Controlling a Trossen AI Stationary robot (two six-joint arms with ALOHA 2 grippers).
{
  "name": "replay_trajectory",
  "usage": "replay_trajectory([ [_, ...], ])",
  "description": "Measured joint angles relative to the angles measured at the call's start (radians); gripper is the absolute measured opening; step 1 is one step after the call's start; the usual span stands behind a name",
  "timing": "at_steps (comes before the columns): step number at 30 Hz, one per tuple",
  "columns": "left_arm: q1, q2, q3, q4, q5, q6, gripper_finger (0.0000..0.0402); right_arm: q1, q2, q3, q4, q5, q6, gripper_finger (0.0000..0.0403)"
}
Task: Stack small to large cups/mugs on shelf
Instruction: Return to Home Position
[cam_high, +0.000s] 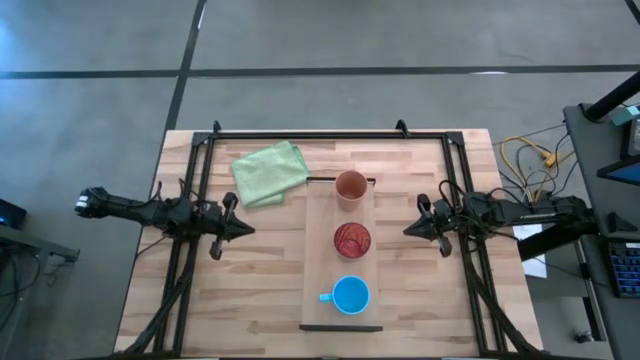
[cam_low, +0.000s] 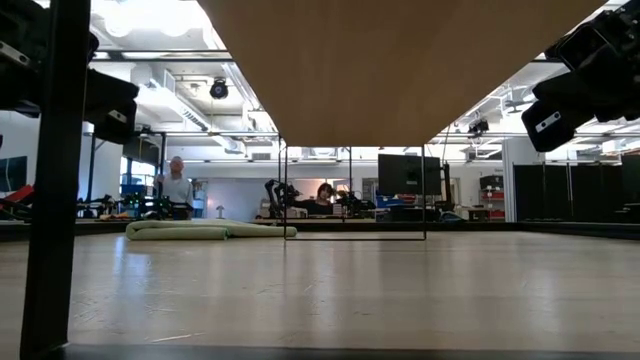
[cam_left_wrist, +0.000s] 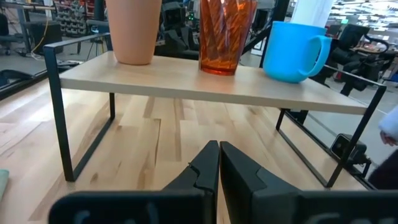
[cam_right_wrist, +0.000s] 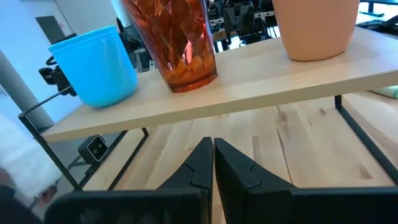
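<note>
Three cups stand upright in a row on the light-wood shelf (cam_high: 341, 268): the terracotta cup (cam_high: 351, 187) toward the far end, the translucent red cup (cam_high: 352, 240) in the middle, the blue mug (cam_high: 350, 295) near the near end, its handle toward the table's left. The left wrist view shows the terracotta cup (cam_left_wrist: 132, 30), the red cup (cam_left_wrist: 225, 34) and the blue mug (cam_left_wrist: 295, 50) on the raised shelf (cam_left_wrist: 205, 84). My left gripper (cam_high: 243, 229) is shut, left of the shelf. My right gripper (cam_high: 410, 230) is shut, right of it. Neither touches anything.
A green cloth (cam_high: 269, 171) lies on the table's far left part, beside the shelf's far end. The shelf stands on thin dark metal legs (cam_left_wrist: 64, 124) with open room beneath. People are in the room beyond the table (cam_low: 176, 184). Cables hang off the table's right side (cam_high: 528, 160).
</note>
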Motion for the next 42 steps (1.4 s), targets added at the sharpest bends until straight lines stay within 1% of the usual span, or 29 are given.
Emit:
replay_trajectory([
  [10,0.000,0.021,-0.001,0.003,0.000,0.000,0.0000,0.000,0.000,0.000,0.000,0.000,0.000,0.0009],
  [42,0.000,0.020,-0.001,0.003,0.000,0.000,0.0000,0.000,0.000,0.000,0.001,0.000,0.000,0.0009],
])
